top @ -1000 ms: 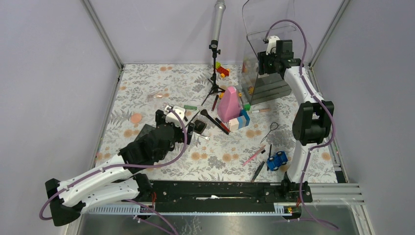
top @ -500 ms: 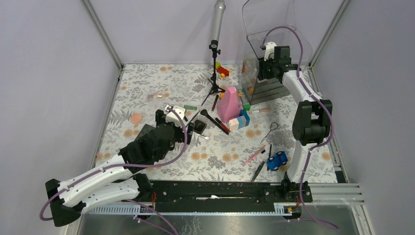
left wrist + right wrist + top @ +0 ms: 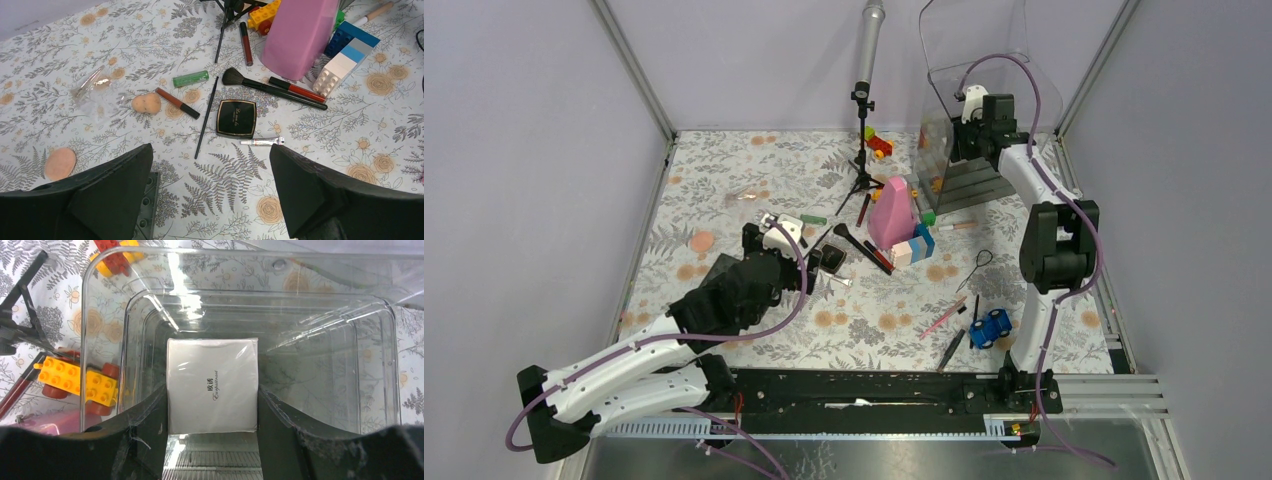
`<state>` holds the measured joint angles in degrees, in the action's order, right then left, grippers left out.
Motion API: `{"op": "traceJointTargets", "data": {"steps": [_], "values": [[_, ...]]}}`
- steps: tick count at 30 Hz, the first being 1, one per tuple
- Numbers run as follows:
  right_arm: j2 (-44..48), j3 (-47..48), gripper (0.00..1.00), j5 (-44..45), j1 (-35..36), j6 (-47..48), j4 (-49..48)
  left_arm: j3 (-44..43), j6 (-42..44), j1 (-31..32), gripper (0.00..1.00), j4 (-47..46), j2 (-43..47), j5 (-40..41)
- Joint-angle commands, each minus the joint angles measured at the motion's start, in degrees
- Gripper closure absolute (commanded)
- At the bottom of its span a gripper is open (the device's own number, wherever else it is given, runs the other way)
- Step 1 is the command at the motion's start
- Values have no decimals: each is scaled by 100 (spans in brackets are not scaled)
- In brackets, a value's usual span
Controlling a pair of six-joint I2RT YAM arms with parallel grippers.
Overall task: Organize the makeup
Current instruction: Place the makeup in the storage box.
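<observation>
From above, the black compact (image 3: 832, 259) lies just ahead of your left gripper (image 3: 807, 268). At the left wrist, its jaws stand wide apart with the compact ahead between them: rigid and slick, so take it across opposite edges. At the right wrist, your right gripper (image 3: 212, 440) seems clamped on a thin, light white packet (image 3: 212, 385) over the clear bin (image 3: 100, 315).

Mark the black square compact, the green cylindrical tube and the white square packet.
black square compact (image 3: 236, 118): left wrist view, lid centre.
green cylindrical tube (image 3: 190, 79): left wrist view, mid-body.
white square packet (image 3: 212, 385): right wrist view, printed centre of its face.
</observation>
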<state>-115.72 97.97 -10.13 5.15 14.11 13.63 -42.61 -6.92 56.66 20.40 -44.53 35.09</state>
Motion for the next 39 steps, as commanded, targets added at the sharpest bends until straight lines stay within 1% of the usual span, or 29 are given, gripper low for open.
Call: {"op": "traceJointTargets", "data": {"steps": [1,17,23,29,37,39], "values": [[-206,344,84,-221,61,-151,-252,9,38,-41,1,-309,-16,-55],[-346,428,76,-386,297,-365,-337,-2,35,-94,1,-329,-38,-133],[-408,468,71,-347,330,-412,-342,7,33,-103,1,-326,-38,-143],[-399,484,57,-336,337,-433,-334,7,33,-116,1,-336,-55,-177],[-353,554,43,-325,325,-477,-338,3,33,-144,1,-327,-47,-193],[-353,581,35,-304,330,-513,-334,11,33,-150,1,-326,-51,-192]]}}
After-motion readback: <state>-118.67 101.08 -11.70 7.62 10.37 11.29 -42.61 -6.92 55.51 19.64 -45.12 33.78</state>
